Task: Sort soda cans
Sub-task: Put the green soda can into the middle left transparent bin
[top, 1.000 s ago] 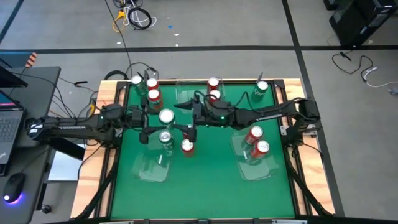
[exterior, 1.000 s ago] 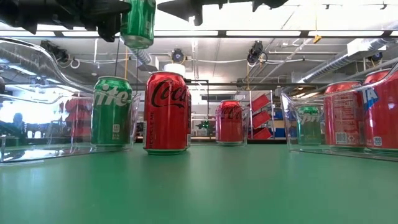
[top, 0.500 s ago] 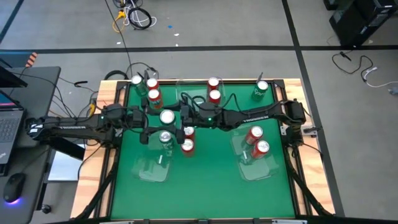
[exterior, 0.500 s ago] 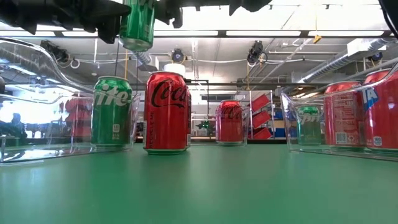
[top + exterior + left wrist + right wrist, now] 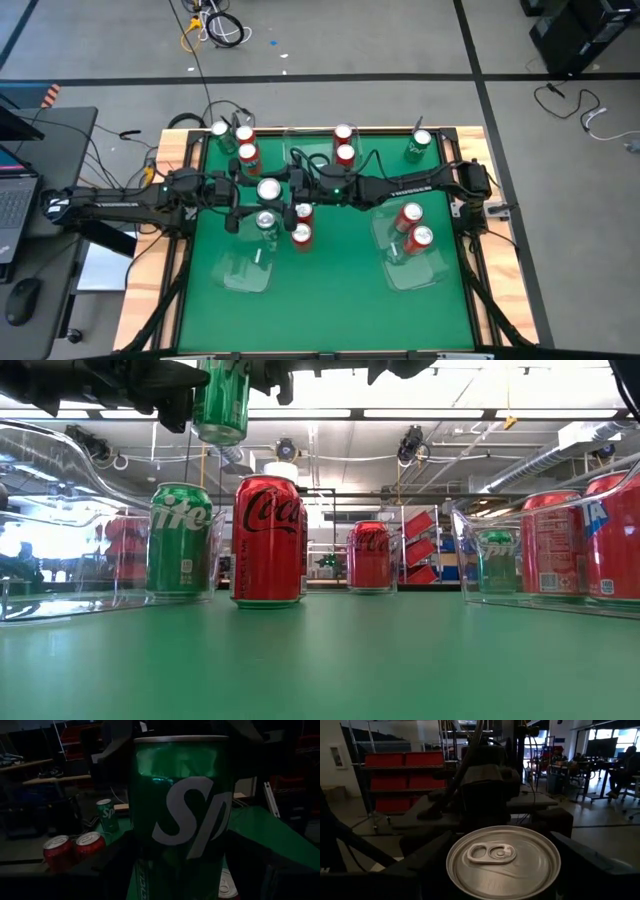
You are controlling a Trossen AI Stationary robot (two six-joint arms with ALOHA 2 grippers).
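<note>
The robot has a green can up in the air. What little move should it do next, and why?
Probably ease it over the clear tray. The left gripper holds a Sprite can high beside that tray, where another Sprite can stands, so green joins green. The right gripper is on the same held can, so go gently.

The cans are showing glossy painted metal with brushed silver tops; the trays are gleaming as clear plastic, the table lying matt green.

robotics lab or workshop, red storage bins on metal shelving, laptop, loose floor cables
</note>
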